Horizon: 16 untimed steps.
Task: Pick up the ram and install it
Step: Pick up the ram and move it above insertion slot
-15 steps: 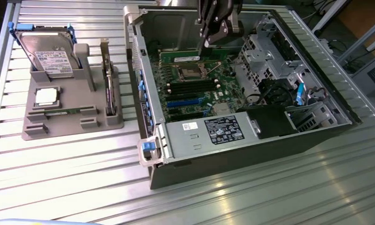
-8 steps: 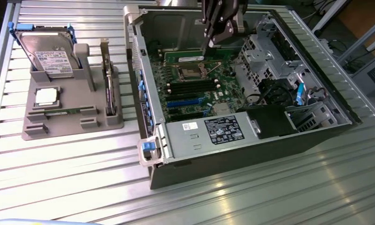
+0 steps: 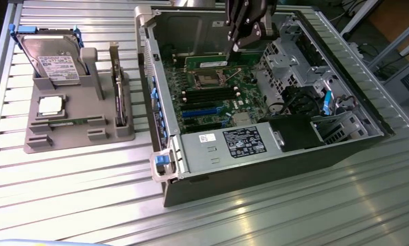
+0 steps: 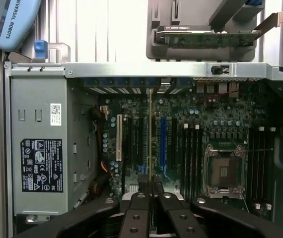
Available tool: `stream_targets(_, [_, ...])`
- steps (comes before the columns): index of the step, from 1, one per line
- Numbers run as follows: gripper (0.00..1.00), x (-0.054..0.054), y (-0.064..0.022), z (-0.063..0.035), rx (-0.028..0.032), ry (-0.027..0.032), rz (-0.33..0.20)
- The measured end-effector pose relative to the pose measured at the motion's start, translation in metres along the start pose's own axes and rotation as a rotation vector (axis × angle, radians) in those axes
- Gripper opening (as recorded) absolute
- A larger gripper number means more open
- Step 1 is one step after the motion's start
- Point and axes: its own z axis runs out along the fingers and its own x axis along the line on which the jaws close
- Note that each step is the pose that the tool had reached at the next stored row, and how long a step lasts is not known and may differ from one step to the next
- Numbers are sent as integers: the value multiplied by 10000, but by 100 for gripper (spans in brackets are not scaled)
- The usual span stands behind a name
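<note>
My gripper (image 3: 236,47) hangs over the far end of the open computer case (image 3: 165,123), shut on the ram. The ram (image 3: 208,64) is a narrow green stick with a white label, held level just below the fingers and above the motherboard (image 3: 224,97). The wrist view shows the ram (image 4: 150,134) edge-on, as a thin line running out from between the black fingers (image 4: 137,208). Black memory slots (image 4: 191,148) lie beside the silver processor socket (image 4: 224,171); the ram's edge sits off to one side of them, over the expansion slots.
A grey parts holder (image 3: 74,128) stands at the exterior view's left with a hard drive (image 3: 50,59), a square processor chip (image 3: 50,105) and an upright expansion card (image 3: 117,92). The power supply (image 3: 224,146) fills the case's near end, and a drive cage (image 3: 286,56) with cables sits along its right.
</note>
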Motion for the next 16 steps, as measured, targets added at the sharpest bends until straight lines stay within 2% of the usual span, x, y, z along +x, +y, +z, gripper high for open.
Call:
stream_targets(6, [12,2,-138,-4,0,6,-1])
stream_targets(16, [12,4,-297,-9,-1,17,0])
